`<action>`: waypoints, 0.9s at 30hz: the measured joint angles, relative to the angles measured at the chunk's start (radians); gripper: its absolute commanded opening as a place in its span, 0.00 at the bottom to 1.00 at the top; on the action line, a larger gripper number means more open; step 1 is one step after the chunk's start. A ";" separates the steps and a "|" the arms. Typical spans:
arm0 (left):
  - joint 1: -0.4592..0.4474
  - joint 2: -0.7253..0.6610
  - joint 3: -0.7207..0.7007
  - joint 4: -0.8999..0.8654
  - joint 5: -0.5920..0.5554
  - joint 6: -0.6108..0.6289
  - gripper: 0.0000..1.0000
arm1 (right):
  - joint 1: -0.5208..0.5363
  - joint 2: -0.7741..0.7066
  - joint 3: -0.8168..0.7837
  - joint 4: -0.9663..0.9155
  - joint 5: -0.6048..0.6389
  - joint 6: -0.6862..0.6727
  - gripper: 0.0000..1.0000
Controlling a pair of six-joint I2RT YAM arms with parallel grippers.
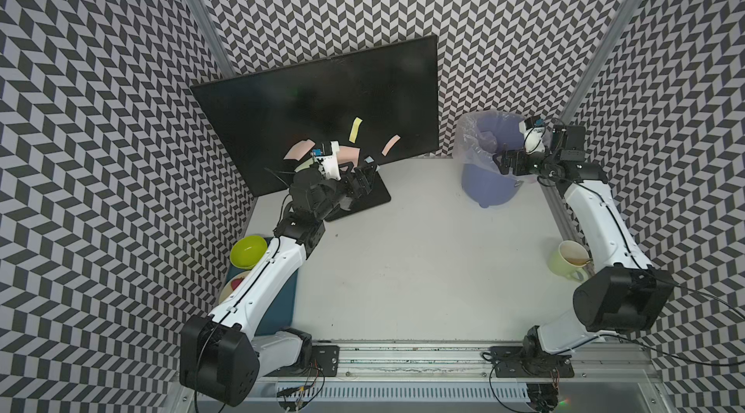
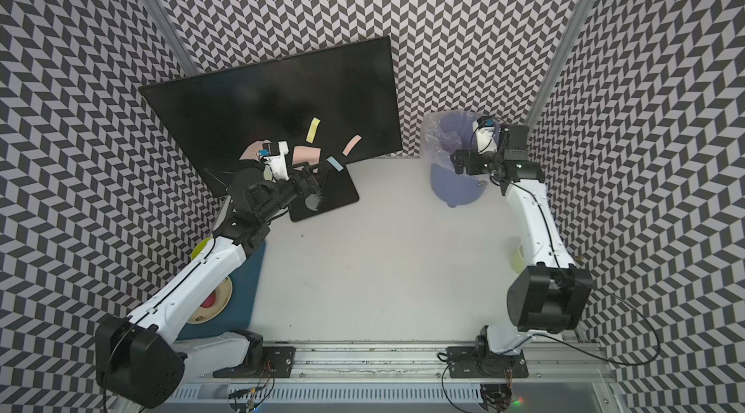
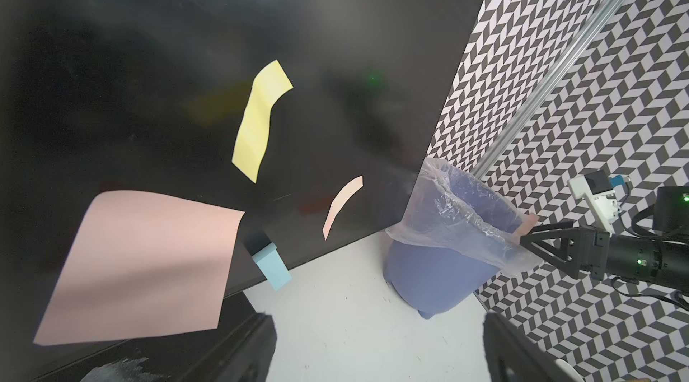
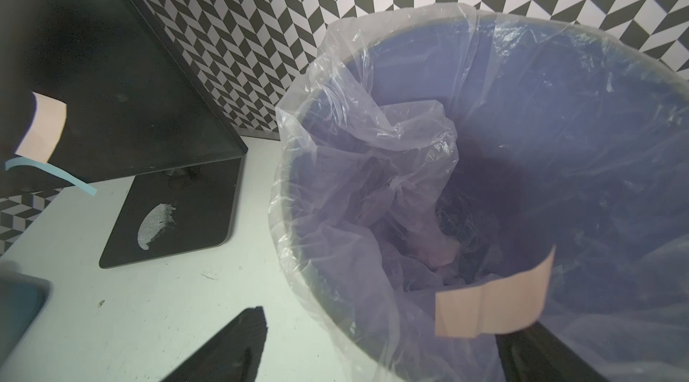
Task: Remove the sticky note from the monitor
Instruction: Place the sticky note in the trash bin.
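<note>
The monitor (image 1: 282, 116) stands at the back left of the table (image 1: 423, 249). On its dark screen hang a yellow sticky note (image 1: 355, 130), a small pink sticky note (image 1: 390, 145), a large pink sticky note (image 3: 141, 264) and, at the lower edge, a blue sticky note (image 3: 271, 264). The left pincer (image 3: 376, 318) is near the screen's lower part, jaws apart and empty. The right pincer (image 4: 384, 320) is over the lined bin (image 1: 483, 189), jaws apart, with a loose pink note (image 4: 492, 305) clinging to one finger.
</note>
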 measured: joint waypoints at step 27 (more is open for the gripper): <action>0.187 0.003 0.020 -0.096 -0.101 0.026 0.93 | 0.000 -0.181 -0.043 0.081 -0.022 0.134 0.99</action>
